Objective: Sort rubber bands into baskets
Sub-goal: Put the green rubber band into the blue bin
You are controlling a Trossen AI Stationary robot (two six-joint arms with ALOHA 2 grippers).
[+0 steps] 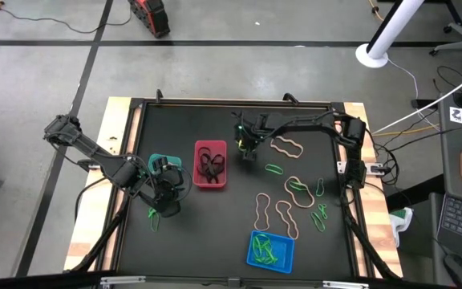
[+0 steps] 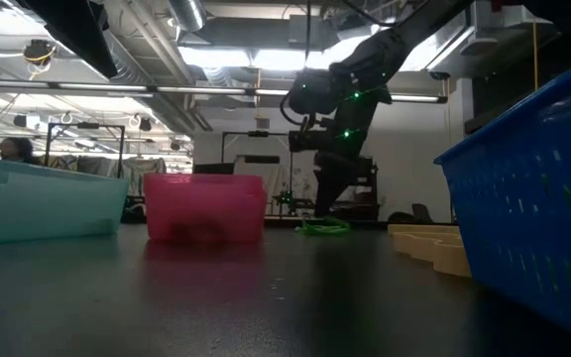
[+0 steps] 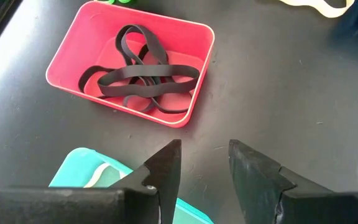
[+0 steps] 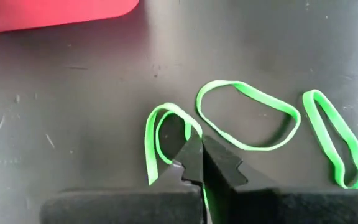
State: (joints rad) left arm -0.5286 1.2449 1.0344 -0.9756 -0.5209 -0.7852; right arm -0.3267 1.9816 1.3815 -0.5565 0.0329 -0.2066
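My right gripper (image 4: 201, 144) is shut on a bright green rubber band (image 4: 156, 134) on the black table just right of the red basket (image 1: 210, 164), which holds black bands (image 3: 143, 78). Two more green bands (image 4: 247, 115) (image 4: 331, 137) lie flat beside it. My left gripper (image 3: 204, 165) waits open over the teal basket (image 1: 161, 163), touching nothing. The blue basket (image 1: 270, 250) near the front edge holds green bands. In the low view the right gripper (image 2: 330, 203) stands over green bands (image 2: 323, 226). My right gripper pinches the green band's strand at one end of its loop (image 4: 188, 127) between its two fingertips, coming steeply from above. The rest of the loop curves away beside the fingers. Whether it hangs clear of the table I cannot tell.
Tan bands (image 1: 289, 146) (image 1: 298, 191) (image 1: 285, 218) and more green bands (image 1: 274, 168) (image 1: 321, 217) lie loose on the table's right half. One green band (image 1: 154, 218) lies at the front left. A raised frame (image 1: 231, 102) edges the table.
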